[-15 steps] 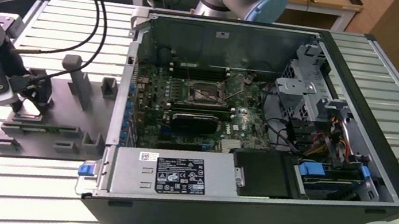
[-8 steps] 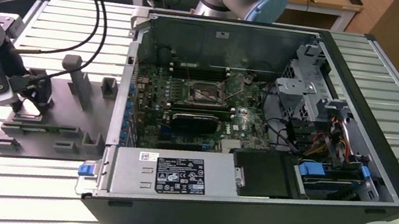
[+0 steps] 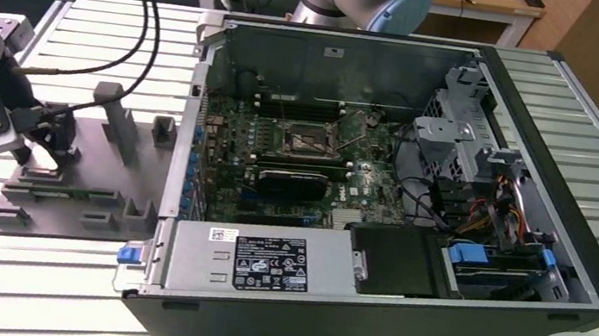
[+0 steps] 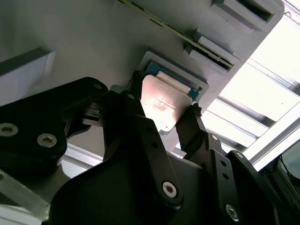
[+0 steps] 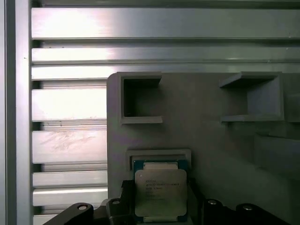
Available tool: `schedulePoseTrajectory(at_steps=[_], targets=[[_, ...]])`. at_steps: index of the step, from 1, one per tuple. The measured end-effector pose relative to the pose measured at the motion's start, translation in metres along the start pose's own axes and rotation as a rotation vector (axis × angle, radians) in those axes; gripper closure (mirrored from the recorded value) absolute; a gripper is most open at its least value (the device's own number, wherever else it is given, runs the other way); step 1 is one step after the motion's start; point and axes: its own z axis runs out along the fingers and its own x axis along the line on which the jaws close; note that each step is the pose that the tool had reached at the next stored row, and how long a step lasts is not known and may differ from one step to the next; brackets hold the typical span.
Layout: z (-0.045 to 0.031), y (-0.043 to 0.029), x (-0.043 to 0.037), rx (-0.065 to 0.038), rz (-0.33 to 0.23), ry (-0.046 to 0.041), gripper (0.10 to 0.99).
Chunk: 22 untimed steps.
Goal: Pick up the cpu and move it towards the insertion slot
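The cpu (image 4: 165, 107) is a flat square chip with a shiny silver top and a green rim. It sits at a shallow square recess in the grey fixture plate (image 5: 211, 154). In both wrist views my gripper (image 4: 162, 104) has its black fingers (image 4: 133, 101) pressed against two opposite edges of the cpu (image 5: 161, 190). In the exterior view my gripper (image 3: 47, 154) hangs low over the fixture plate (image 3: 76, 191) at the exterior view's left. The insertion slot (image 3: 306, 139), a silver-framed socket with a dark centre, lies on the motherboard inside the open computer case (image 3: 566, 255).
Upright grey posts (image 3: 110, 104) and blocks (image 3: 9, 217) stand on the fixture plate around my gripper. The case's tall wall (image 3: 194, 102) separates the plate from the motherboard. Black cables (image 3: 145, 17) trail from the arm. A power supply (image 3: 252, 262) and drive cage (image 3: 474, 165) fill the case's edges.
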Motion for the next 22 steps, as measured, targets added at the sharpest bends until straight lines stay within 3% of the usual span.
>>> schedulePoseTrajectory(at_steps=[9,22], targets=[[-0.009,0.0004,-0.0004,-0.017,-0.005,0.001,0.549],[-0.0296,0.0012,-0.0014,-0.037,-0.013,0.0022,0.549]])
